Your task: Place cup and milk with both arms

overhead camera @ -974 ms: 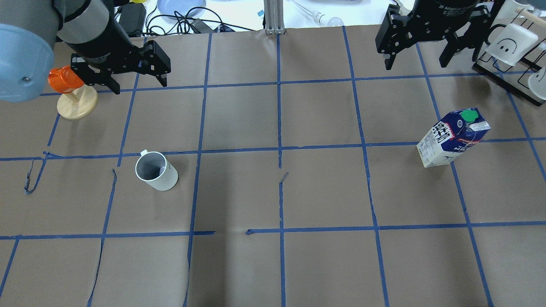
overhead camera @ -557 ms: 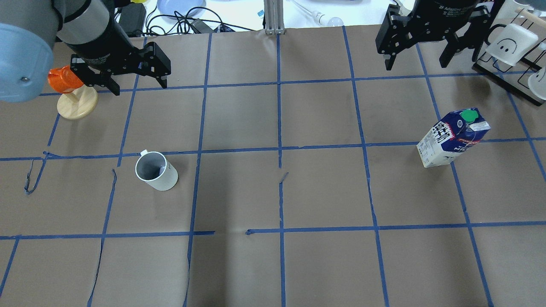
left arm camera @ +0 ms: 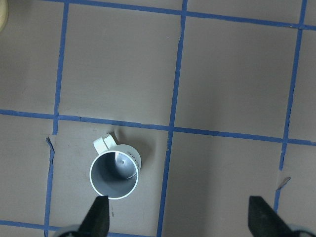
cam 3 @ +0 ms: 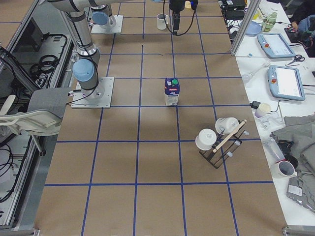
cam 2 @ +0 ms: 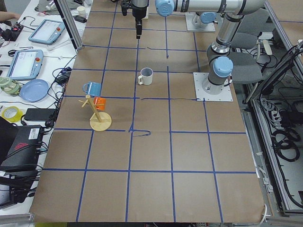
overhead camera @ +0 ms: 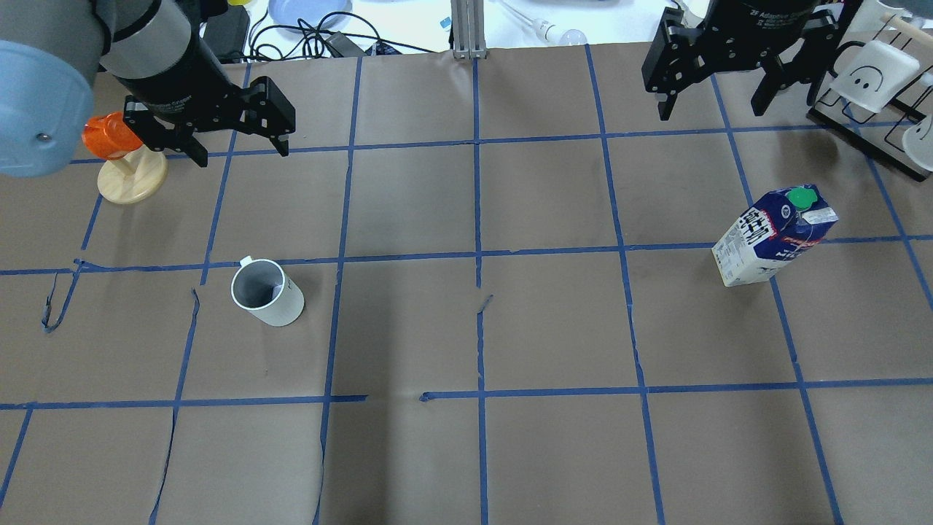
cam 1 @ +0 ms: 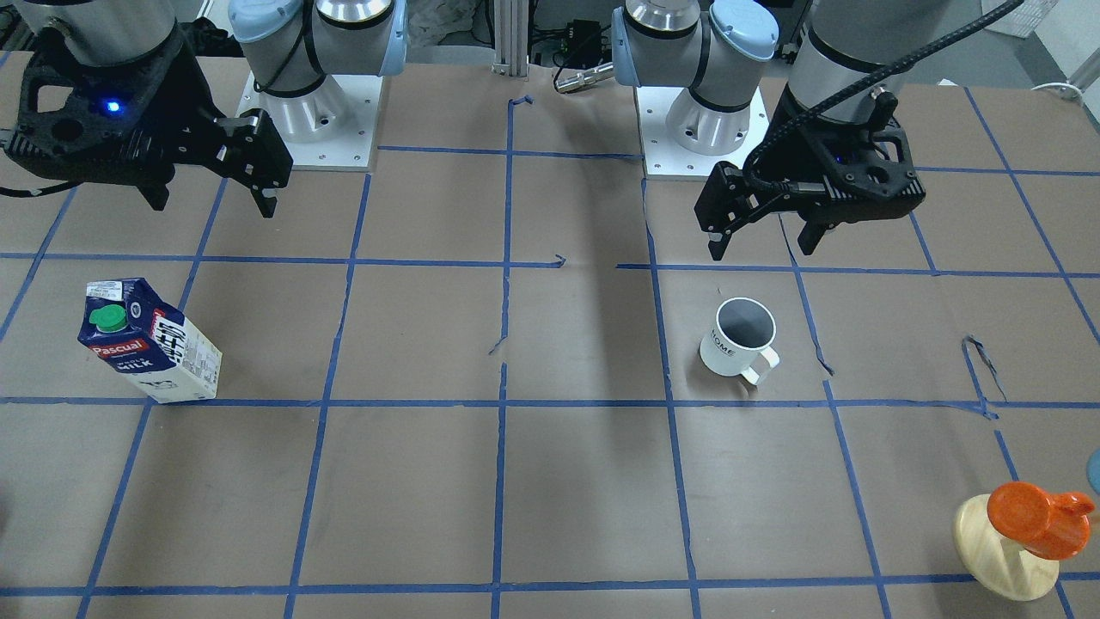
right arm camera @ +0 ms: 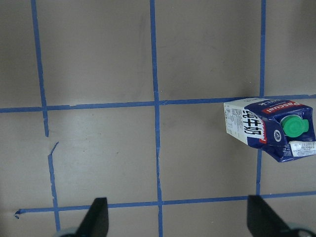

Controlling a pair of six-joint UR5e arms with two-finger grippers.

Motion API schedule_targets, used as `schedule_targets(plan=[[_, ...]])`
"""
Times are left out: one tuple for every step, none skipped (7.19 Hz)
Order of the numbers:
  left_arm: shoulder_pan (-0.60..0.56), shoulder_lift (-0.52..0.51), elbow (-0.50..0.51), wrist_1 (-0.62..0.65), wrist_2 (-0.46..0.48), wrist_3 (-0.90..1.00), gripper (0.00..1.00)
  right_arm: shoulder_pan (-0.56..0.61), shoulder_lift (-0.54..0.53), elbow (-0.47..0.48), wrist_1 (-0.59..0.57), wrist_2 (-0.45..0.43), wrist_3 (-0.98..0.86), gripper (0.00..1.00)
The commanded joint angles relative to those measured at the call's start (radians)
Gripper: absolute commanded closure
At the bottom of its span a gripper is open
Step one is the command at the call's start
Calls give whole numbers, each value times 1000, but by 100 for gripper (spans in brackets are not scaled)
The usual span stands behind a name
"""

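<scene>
The white cup (overhead camera: pixel 265 293) stands upright on the brown paper, left of centre, handle toward the far left; it also shows in the front view (cam 1: pixel 737 337) and the left wrist view (left arm camera: pixel 114 170). My left gripper (overhead camera: pixel 240 149) hangs open and empty, high above the table and beyond the cup. The milk carton (overhead camera: pixel 774 235) stands upright at the right, green cap on top; it also shows in the front view (cam 1: pixel 148 340) and the right wrist view (right arm camera: pixel 269 129). My right gripper (overhead camera: pixel 711 109) is open and empty, high above the table beyond the milk.
An orange cup on a wooden stand (overhead camera: pixel 120 157) stands at the far left, close by the left gripper. A black rack with white mugs (overhead camera: pixel 875 80) stands at the far right, next to the right gripper. Blue tape lines grid the paper.
My left gripper has shifted slightly right and toward the near side. The right gripper, the cup and the milk have not moved.
</scene>
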Motion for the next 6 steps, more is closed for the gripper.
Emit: schedule_targets(plan=[[33, 10, -13, -47, 5, 95, 0, 0, 0, 2, -1, 0, -1, 0], [61, -6, -15, -35, 4, 147, 0, 0, 0, 0, -1, 0, -1, 0], [120, -13, -48, -32, -5, 161, 0, 0, 0, 2, -1, 0, -1, 0], [188, -17, -129, 35, -7, 211, 0, 0, 0, 0, 1, 0, -1, 0], [238, -10, -239, 124, -7, 285, 0, 0, -2, 2, 1, 0, 0, 0], [265, -10, -368, 265, -10, 297, 0, 0, 0, 0, 1, 0, 0, 0]])
